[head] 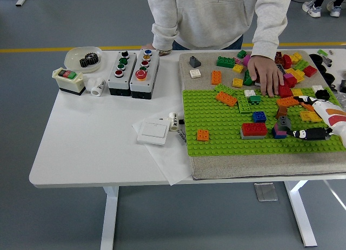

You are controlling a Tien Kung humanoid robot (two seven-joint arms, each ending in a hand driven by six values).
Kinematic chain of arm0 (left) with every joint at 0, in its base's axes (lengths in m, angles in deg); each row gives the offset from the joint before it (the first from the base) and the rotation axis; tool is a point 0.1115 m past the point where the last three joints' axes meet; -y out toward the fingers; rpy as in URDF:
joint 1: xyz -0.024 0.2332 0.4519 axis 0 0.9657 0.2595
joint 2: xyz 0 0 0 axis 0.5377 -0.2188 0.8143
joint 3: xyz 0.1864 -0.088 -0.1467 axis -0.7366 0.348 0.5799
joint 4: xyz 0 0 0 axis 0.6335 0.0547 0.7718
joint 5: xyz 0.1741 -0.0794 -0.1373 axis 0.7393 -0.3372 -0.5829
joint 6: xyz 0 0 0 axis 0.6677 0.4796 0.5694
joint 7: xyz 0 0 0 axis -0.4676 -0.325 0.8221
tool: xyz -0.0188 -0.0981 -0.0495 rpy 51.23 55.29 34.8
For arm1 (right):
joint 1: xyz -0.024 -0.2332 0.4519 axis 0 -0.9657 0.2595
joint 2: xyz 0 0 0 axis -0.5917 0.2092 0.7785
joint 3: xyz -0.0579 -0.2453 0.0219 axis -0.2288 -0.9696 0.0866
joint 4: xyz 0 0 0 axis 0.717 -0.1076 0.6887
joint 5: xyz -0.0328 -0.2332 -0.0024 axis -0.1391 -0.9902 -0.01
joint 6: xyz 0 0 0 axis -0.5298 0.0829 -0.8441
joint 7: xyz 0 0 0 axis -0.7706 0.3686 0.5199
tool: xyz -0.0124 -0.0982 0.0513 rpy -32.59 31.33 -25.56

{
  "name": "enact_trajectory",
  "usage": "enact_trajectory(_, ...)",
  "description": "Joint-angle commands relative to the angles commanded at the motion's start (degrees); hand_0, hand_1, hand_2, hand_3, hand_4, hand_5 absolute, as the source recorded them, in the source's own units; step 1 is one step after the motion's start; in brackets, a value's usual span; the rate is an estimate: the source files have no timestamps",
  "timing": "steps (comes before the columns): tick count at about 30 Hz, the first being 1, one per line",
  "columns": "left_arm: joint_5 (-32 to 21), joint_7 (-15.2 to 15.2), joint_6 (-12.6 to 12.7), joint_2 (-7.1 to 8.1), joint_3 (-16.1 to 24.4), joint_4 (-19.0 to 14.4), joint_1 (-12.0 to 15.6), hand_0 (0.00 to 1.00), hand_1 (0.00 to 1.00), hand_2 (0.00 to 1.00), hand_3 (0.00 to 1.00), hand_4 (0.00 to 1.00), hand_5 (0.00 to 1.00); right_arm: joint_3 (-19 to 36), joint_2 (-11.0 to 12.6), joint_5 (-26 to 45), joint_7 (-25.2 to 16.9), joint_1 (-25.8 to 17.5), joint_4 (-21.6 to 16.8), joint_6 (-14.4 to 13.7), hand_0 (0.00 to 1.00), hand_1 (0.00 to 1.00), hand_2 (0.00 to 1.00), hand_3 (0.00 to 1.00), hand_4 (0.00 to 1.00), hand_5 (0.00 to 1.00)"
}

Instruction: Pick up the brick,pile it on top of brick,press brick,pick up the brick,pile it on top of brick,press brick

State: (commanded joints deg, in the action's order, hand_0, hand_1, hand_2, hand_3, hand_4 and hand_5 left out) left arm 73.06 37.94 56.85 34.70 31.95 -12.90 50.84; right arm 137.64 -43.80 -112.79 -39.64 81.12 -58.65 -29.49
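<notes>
A green baseplate (pixel 227 128) lies on a beige mat. On it stand a red brick on a grey one (pixel 254 130), a blue brick (pixel 259 116), an orange brick (pixel 286 102) and a small grey, purple and blue stack (pixel 280 127). My right hand (pixel 311 119) comes in from the right edge, just right of that stack. Its fingers (pixel 309 134) are spread and hold nothing. A person's hand (pixel 267 74) rests flat on loose bricks at the plate's back edge.
Loose bricks (pixel 294 63) lie on the mat (pixel 243 166) behind the plate. Two button boxes (pixel 133 72), a switch box (pixel 69 79), a bowl with a gear (pixel 84 58) and a white wall switch (pixel 153 132) on paper occupy the table's left half.
</notes>
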Motion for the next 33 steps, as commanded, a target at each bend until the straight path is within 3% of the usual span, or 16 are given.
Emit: enact_trajectory(33, -0.6, 0.1, 0.0, 0.05, -0.5, 0.0, -0.3, 0.763, 0.799, 0.79, 0.675, 0.766, 0.642, 0.9, 0.6, -0.9, 1.2, 0.3, 0.6, 1.3, 0.945, 0.856, 0.864, 0.895, 0.998, 0.356)
